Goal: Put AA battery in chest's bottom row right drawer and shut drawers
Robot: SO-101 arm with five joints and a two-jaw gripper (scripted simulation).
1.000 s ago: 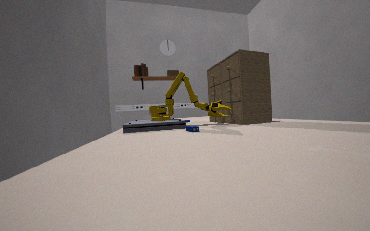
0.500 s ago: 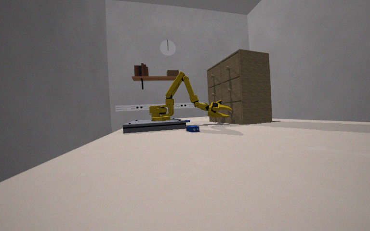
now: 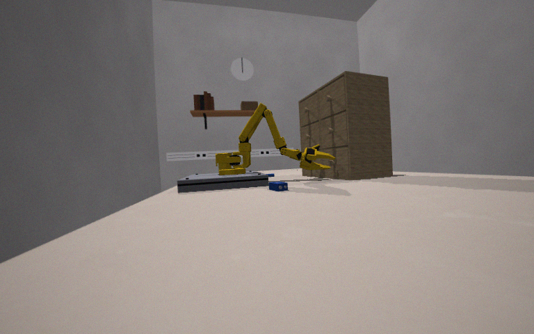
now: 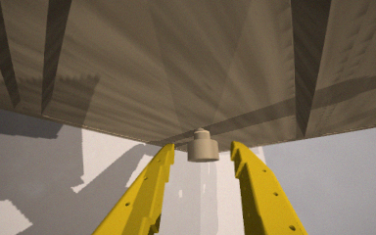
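Exterior view: arm [image 3: 261, 124] sits on its base plate [image 3: 187, 184] at the far side of the table [image 3: 303, 256], elbow up high, forearm reaching out low and nearly level toward the chest [image 3: 365, 124] on the right. Gripper [image 3: 323, 160] is right at the front of the bottom row, fingertips at or almost at the wood. All drawers look shut. A small blue block [image 3: 278, 186] lies on the table just beside the base plate. I can't pick out the AA battery from here; a thin blue bit at the plate's right edge might be it, too small to tell.

Wrist view: the drawer knob [image 4: 203, 147] sits between the two yellow fingers, roughly centred, slight gaps on both sides. Jaws are narrow, partly open, gripping nothing yet. The drawer front fills the top of the picture.

My read: the step is opening the drawer, battery not yet picked up. Can't confirm from these views that this is the right-hand bottom drawer. Next move needs the jaws closed on the knob, then a straight pull back along the drawer's line, short enough that it doesn't slide all the way out.
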